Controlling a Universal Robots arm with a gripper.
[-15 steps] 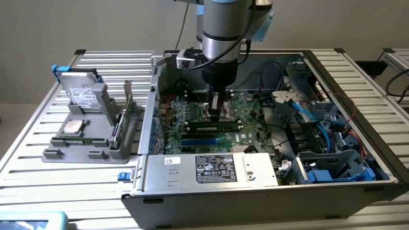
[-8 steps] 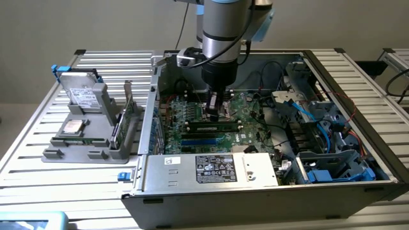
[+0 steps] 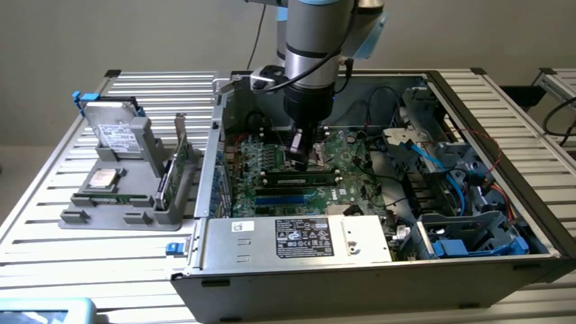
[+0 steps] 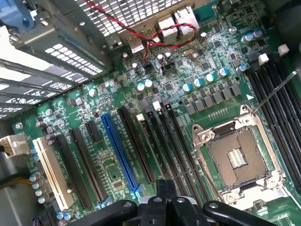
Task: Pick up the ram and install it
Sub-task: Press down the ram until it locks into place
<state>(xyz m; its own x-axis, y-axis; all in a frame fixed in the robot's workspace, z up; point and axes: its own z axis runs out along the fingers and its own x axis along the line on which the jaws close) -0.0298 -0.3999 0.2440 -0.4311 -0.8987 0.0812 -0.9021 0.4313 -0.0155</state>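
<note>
In the exterior view my gripper point(image 3: 308, 165) reaches down into the open computer case point(image 3: 360, 277), over the green motherboard point(image 3: 270, 162). Right under its tips a thin green stick with dark chips, the ram point(image 3: 295, 181), runs along a black slot. Whether it hangs just above the slot or sits in it I cannot tell. In the wrist view the fingertips point(image 4: 164, 184) are pressed close together above the row of long black memory slots point(image 4: 181, 150), beside the bare processor socket point(image 4: 235, 157). Seen edge-on there, the ram cannot be told from the slots.
A grey fixture point(image 3: 117, 216) at the exterior view's left holds a drive, a chip, an upright green expansion card point(image 3: 185, 165) and another thin green strip point(image 3: 110, 199). The power supply point(image 3: 297, 236) fills the case's near side. Blue cables point(image 3: 423, 162) and drive bays crowd the right.
</note>
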